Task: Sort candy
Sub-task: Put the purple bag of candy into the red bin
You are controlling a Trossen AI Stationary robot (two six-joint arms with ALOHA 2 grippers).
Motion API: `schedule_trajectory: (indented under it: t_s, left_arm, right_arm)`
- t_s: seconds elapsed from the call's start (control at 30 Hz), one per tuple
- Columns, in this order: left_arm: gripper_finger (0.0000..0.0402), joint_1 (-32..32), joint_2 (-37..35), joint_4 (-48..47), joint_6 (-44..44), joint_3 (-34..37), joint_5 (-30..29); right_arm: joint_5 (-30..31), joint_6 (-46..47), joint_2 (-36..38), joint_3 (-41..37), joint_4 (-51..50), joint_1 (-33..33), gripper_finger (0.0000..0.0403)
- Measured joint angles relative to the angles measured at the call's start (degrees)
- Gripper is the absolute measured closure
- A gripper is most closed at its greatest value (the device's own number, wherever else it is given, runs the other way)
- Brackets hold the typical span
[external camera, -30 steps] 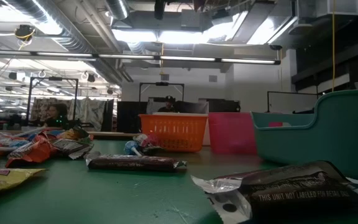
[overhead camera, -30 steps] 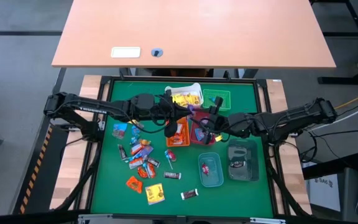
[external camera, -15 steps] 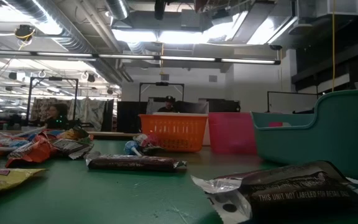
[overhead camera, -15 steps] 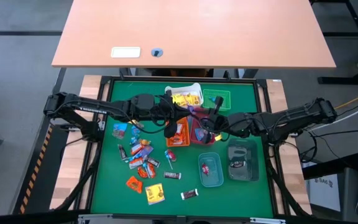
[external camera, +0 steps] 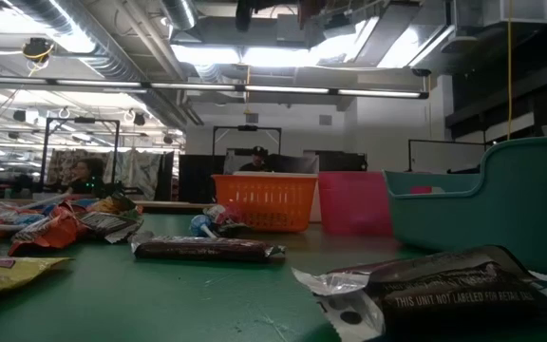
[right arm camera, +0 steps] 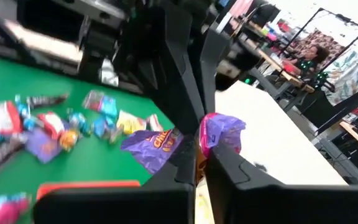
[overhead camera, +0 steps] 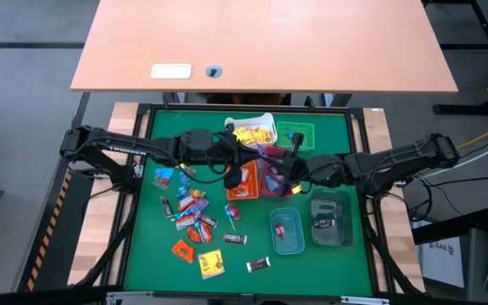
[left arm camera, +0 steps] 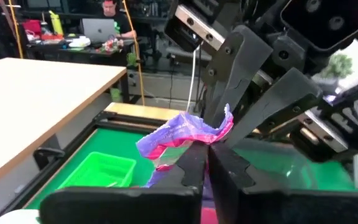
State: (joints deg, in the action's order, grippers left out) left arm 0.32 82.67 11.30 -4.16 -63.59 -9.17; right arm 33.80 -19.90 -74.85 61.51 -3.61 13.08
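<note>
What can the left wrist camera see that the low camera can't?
Only the left wrist view shows a purple candy wrapper pinched between the left gripper and the right gripper, both shut on it, plus the green bin. Only the low view shows the orange bin, the teal bin and a long dark candy bar lying on the mat. Both show the green mat and the room behind.

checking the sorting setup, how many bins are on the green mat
6. The white bin and green bin sit at the far edge, the orange bin and red bin mid-mat partly under the arms, the teal bin and clear bin nearer. None seem hidden.
</note>
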Motion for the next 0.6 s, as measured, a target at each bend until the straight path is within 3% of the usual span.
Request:
schedule_trajectory:
  t_s: [0.33, 0.6]
  left_arm:
    - [0.0305, 0.2, -0.1, -8.0, 1.8, -0.1, -5.1]
    - [0.0296, 0.5, -0.3, -16.1, 1.2, -0.1, -5.3]
  right_arm:
    - [-1.1, 8.8, -0.1, -0.1, -24.3, 0.0, 0.0385]
    - [-4.9, 9.5, -0.1, -0.1, -30.5, 0.0, 0.0382]
